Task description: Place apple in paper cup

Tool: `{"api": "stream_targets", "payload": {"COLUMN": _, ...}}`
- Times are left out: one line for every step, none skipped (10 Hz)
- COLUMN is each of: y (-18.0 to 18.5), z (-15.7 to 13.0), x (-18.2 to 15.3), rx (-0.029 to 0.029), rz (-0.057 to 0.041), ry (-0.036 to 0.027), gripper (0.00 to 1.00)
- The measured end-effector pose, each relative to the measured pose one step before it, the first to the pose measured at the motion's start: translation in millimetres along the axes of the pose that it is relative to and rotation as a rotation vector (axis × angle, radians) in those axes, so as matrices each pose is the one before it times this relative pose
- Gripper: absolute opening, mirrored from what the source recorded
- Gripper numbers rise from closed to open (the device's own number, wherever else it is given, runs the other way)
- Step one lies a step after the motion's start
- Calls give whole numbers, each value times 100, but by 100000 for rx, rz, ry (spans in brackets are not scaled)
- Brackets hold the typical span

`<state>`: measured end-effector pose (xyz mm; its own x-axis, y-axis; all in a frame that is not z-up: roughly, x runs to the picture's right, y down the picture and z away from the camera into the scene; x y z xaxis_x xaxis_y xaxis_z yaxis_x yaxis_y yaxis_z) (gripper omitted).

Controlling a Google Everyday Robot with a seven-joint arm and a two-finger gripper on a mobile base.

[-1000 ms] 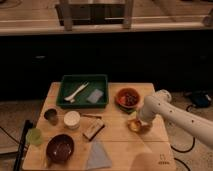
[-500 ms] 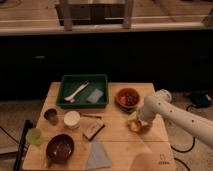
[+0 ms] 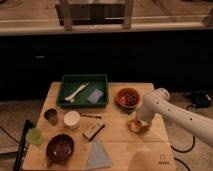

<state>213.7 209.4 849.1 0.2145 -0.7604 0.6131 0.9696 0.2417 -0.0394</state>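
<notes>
A white paper cup point(image 3: 71, 119) stands upright on the left half of the wooden table point(image 3: 120, 150). A yellowish apple point(image 3: 133, 125) lies on the table right of centre, just below an orange bowl. My gripper point(image 3: 136, 123) comes down from the white arm point(image 3: 172, 114) on the right and sits right at the apple, partly hiding it. I cannot tell whether it holds the apple. The cup is well to the left of the gripper.
A green tray point(image 3: 84, 90) with a white utensil and a grey sponge sits at the back. An orange bowl point(image 3: 128, 97), metal cup point(image 3: 50, 115), green cup point(image 3: 34, 136), dark bowl point(image 3: 60, 148), blue cloth point(image 3: 98, 155) and small block point(image 3: 93, 129) stand around.
</notes>
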Motion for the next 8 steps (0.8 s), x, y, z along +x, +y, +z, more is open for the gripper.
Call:
{"api": "stream_targets", "payload": {"y": -170, "z": -159, "x": -81, "rx": -1391, "rz": 1248, "ry": -444, "gripper": 80}}
{"api": "stream_targets", "payload": {"y": -143, "z": -42, "x": -43, "rx": -219, "rz": 196, "ry": -255, "gripper": 80}}
{"api": "stream_targets", "payload": {"y": -123, "z": -95, "x": -127, "rx": -388, "rz": 228, "ry": -630, "gripper": 80}}
{"api": "stream_targets", "payload": {"y": -194, "z": -99, "x": -271, "rx": 254, "rz": -58, "ry": -1117, "gripper": 80}}
{"api": "stream_targets", "payload": {"y": -103, "z": -65, "x": -104, "rx": 146, "rz": -129, "ry": -396, "gripper": 80}}
{"api": "stream_targets", "payload": {"y": -162, "z": -130, "x": -275, "rx": -43, "rz": -251, "ry": -978, "gripper": 80}}
{"api": "stream_targets", "payload": {"y": -261, "z": -147, "x": -270, "rx": -34, "rz": -416, "ry": -841, "gripper": 80}}
{"api": "stream_targets", "payload": {"y": -191, "z": -212, "x": -194, "rx": 23, "rz": -343, "ry": -337, "gripper": 79}}
